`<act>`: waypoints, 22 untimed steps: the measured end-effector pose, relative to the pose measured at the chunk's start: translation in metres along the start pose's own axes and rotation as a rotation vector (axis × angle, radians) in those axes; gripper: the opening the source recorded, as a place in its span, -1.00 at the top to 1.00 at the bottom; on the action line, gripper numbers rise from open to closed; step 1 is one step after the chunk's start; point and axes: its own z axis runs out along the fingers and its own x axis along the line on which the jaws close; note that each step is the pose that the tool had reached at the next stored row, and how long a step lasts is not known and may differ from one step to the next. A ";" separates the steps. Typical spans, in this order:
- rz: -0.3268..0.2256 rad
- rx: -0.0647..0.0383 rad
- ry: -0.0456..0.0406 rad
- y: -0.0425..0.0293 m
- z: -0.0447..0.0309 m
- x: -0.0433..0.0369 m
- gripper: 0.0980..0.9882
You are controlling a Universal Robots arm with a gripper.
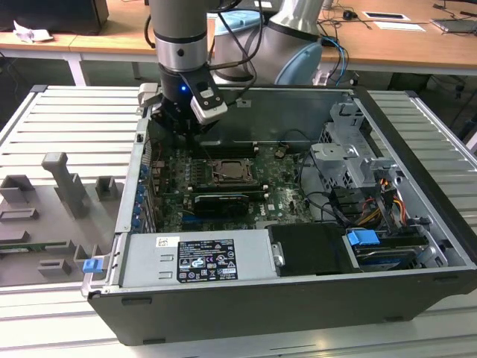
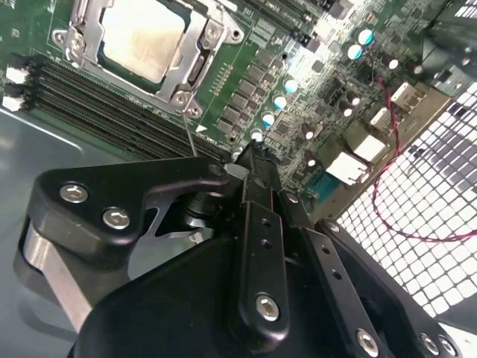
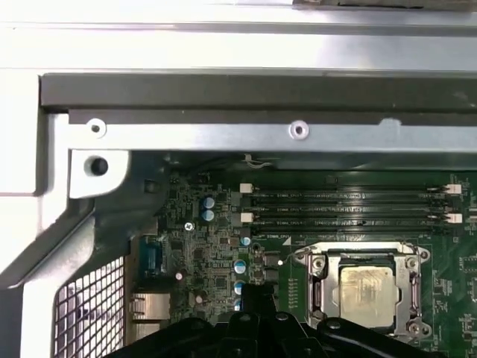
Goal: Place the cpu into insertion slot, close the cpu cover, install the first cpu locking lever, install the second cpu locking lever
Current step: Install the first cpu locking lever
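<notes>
Arm: The grey robot arm (image 1: 179, 37) reaches down into the open computer box (image 1: 298, 309).
Gripper: In the exterior view the black gripper (image 1: 177, 128) hangs over the green board (image 1: 282, 179). It is toward the exterior view's left of the chip.
Grip: In both wrist views the gripper (image 2: 253, 158) (image 3: 257, 292) looks pressed together at its tip. Nothing is pinched in it.
Chip: The cpu (image 2: 141, 33) (image 3: 367, 293) is a pale square. It lies flat inside the insertion slot (image 3: 313, 262).
Cover: The cpu cover (image 3: 328, 294) is a shiny metal frame. It lies down flat around the chip, and the chip shows through its square window.
Gap: The gripper tip is near one corner of the insertion slot. It is apart from the chip and does not touch it.
Rod: In the second wrist view a thin metal rod (image 2: 189, 130) runs from that corner toward the gripper. I cannot tell if the two touch.
Long black slots: They (image 3: 350, 205) lie side by side, just beside the insertion slot.
Mesh wall: A metal wall full of little holes (image 2: 417, 186) stands at the edge of the board, near the gripper.
Table: The computer box sits on a grey ribbed table (image 1: 67, 119). Grey blocks (image 1: 63, 183) stand on it at the exterior view's left.
</notes>
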 end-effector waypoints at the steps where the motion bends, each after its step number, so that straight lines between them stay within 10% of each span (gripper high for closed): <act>1: 0.000 0.000 0.0001 0.0014 0.0003 0.0000 0.98; 8: 0.000 0.000 0.0001 0.0146 0.0021 -0.0012 0.98; 22: 0.000 0.000 0.0001 0.0156 0.0035 -0.0289 0.98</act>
